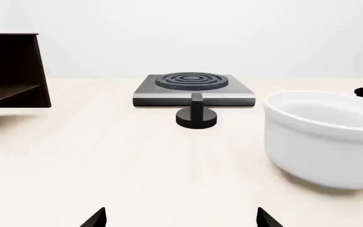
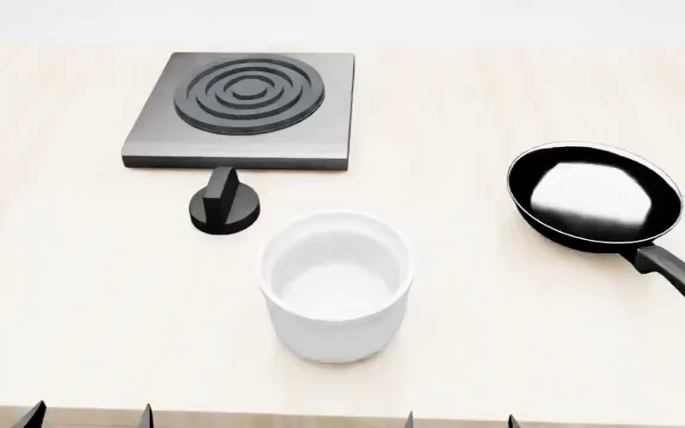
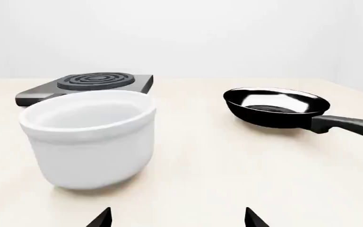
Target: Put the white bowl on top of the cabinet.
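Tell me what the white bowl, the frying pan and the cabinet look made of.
White bowl: likely glazed ceramic, glossy white with soft highlights and a thick rim.
Frying pan: probably coated metal, shiny black with a bright reflection inside.
Cabinet: apparently dark brown wood or veneer, matte, grain barely visible.

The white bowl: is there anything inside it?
The white bowl looks empty: the head view shows its bare white bottom. The wrist views show mostly its outer wall; the rim hides the bottom there.
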Tool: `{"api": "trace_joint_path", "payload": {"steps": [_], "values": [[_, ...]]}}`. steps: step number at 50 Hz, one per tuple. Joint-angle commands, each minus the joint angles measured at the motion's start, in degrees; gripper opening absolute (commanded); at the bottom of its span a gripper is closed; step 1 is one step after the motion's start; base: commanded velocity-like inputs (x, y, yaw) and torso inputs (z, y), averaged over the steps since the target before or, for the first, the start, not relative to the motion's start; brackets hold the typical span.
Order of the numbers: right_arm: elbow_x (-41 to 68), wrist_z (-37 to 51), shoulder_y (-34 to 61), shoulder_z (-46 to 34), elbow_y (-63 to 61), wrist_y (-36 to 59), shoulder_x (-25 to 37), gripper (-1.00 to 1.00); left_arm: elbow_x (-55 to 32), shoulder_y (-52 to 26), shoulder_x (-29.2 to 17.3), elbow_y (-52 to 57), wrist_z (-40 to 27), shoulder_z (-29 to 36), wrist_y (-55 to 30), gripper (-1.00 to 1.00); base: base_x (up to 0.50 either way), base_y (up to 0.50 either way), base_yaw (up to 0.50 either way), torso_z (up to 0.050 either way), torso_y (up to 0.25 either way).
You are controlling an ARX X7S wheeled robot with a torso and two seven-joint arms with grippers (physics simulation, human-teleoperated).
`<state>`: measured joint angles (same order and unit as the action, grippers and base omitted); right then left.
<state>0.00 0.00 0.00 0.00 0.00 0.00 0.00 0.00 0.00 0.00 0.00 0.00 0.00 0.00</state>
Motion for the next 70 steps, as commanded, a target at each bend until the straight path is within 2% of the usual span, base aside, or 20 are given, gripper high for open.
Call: {"api": "trace_joint_path", "payload": {"steps": [1,12,15,18,20,25,28,33,46,60,70], "values": [[0.83,1.11,0.20,-1.16,0.40,0.11,0.91,1.00,-0.85,0.10,-0.91,0.41,-1.08,1.08,-0.26,1.00,0.00,0.00,0.00,0.000,0.000],[-0.56,4.48,-0.88,-4.11,-3.86,0.93,3.07,1.00,-2.41,0.62,-2.60,2.05,-3.87,2.86,0.02,1.00,0.00,0.00,0.00,0.000,0.000],[0.58,5.09,-0.62,-3.58,-8.98,4.12,3.26,1.00,-3.85,0.32,-2.78,6.28,-5.18,1.94,-3.60,1.00,0.00,0.00,0.00,0.000,0.000],[1.05,5.94,0.98,-3.22,-15.69,10.43,3.56,1.00,-2.85,0.06,-3.37,8.57,-6.61,2.03,-3.46,1.00,0.00,0.00,0.00,0.000,0.000],[1.14,6.31,2.36,-3.06,-19.30,13.91,4.01,1.00,-3.14,-1.22,-3.57,11.18,-8.03,1.07,-7.06,1.00,0.00,0.00,0.00,0.000,0.000],[1.78,7.10,4.96,-2.04,-24.56,19.30,5.02,1.00,-3.65,-3.37,-3.75,14.38,-10.23,0.12,-10.10,1.00,0.00,0.00,0.00,0.000,0.000],[3.69,8.22,8.84,1.05,-29.05,25.38,5.33,1.00,-6.17,-6.55,-3.60,19.68,-12.47,-2.71,-15.73,1.00,0.00,0.00,0.00,0.000,0.000],[4.44,10.01,14.28,4.76,-31.36,31.57,7.08,1.00,-7.33,-10.58,-4.67,22.09,-14.65,-5.25,-19.02,1.00,0.00,0.00,0.00,0.000,0.000],[5.91,14.12,23.18,16.48,-29.40,34.94,11.46,1.00,-11.17,-19.72,-7.09,20.50,-20.62,-14.64,-22.48,1.00,0.00,0.00,0.00,0.000,0.000],[7.58,15.17,26.74,24.29,-30.80,38.72,15.68,1.00,-12.56,-21.23,-9.45,21.13,-23.80,-20.80,-22.83,1.00,0.00,0.00,0.00,0.000,0.000],[8.08,17.50,28.30,30.58,-31.43,40.59,16.75,1.00,-12.49,-21.06,-10.52,20.69,-24.89,-22.64,-22.17,1.00,0.00,0.00,0.00,0.000,0.000]]}}
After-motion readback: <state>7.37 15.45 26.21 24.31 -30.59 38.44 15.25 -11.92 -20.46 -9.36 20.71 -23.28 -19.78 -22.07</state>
